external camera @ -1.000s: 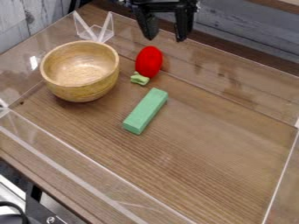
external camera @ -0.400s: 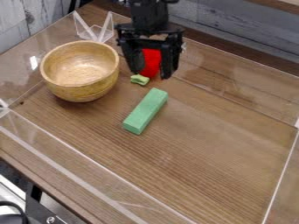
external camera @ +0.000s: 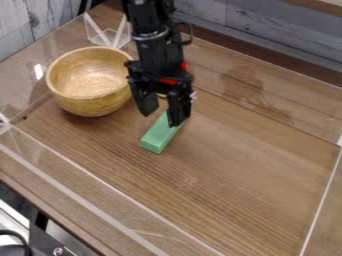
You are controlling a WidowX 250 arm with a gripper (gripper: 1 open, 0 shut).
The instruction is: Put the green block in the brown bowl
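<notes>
The green block (external camera: pixel 158 138) lies flat on the wooden table, pointing from lower left to upper right. My gripper (external camera: pixel 159 107) hangs directly over its upper end with the jaws open, one finger (external camera: pixel 140 102) on each side, nothing held. The arm hides that end of the block. To the left stands the brown bowl (external camera: pixel 91 81), round, thick-walled and empty, about a hand's width from the block.
A clear plastic wall (external camera: pixel 27 70) runs around the table area, close behind and left of the bowl. The red rounded object and the small yellow-green piece seen earlier are partly hidden behind the arm. Bare wood (external camera: pixel 254 150) stretches to the right and front.
The gripper has come down and forward from the back edge, past the red object, to just above the green block. Its jaws stayed open. The block and bowl have not moved.
</notes>
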